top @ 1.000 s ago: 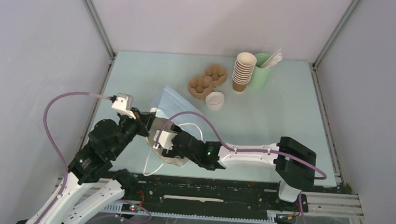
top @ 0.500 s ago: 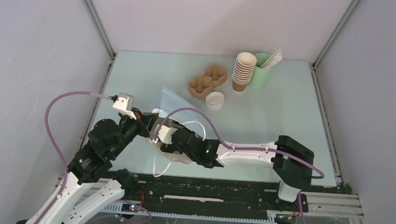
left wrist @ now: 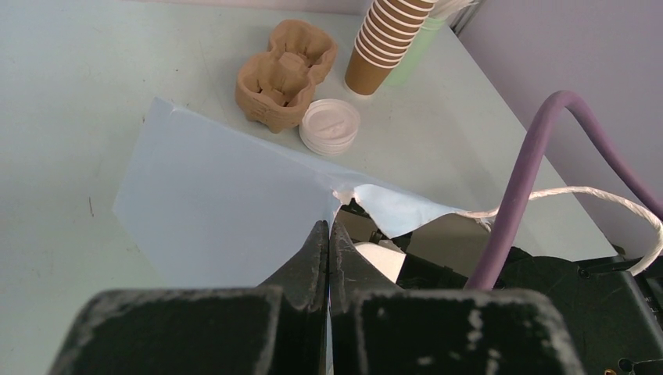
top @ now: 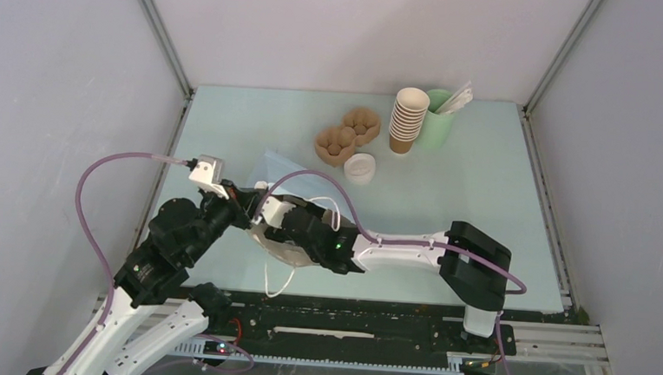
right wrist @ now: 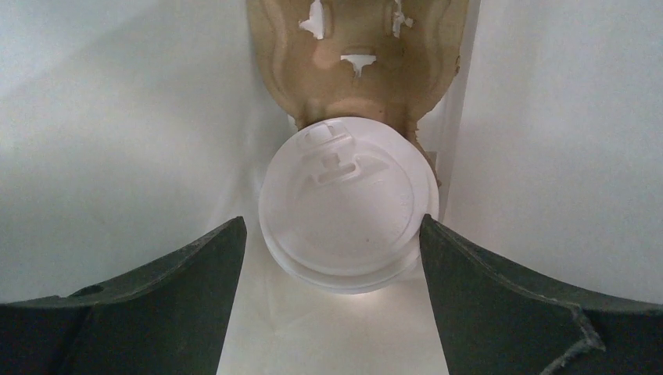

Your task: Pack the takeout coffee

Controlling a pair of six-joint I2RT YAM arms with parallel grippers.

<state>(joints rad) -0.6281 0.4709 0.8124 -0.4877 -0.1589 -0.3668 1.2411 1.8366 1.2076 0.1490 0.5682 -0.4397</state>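
Coffee (right wrist: 348, 203) points lid-first at the right jaws, spread clear either side; left jaws pinch blue bag (left wrist: 211, 195).

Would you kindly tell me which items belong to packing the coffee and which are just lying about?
Job: white-lidded takeout cup; brown pulp tray under it; pale blue handled bag.
Idle: stack of brown paper cups; green cup of sticks; spare pulp trays; loose white lid.

No legible text, label, brand, number or sign appears in any view. The white lid (right wrist: 348, 205) carries raised moulded marks near its 12 o'clock edge; they cannot be read as characters.
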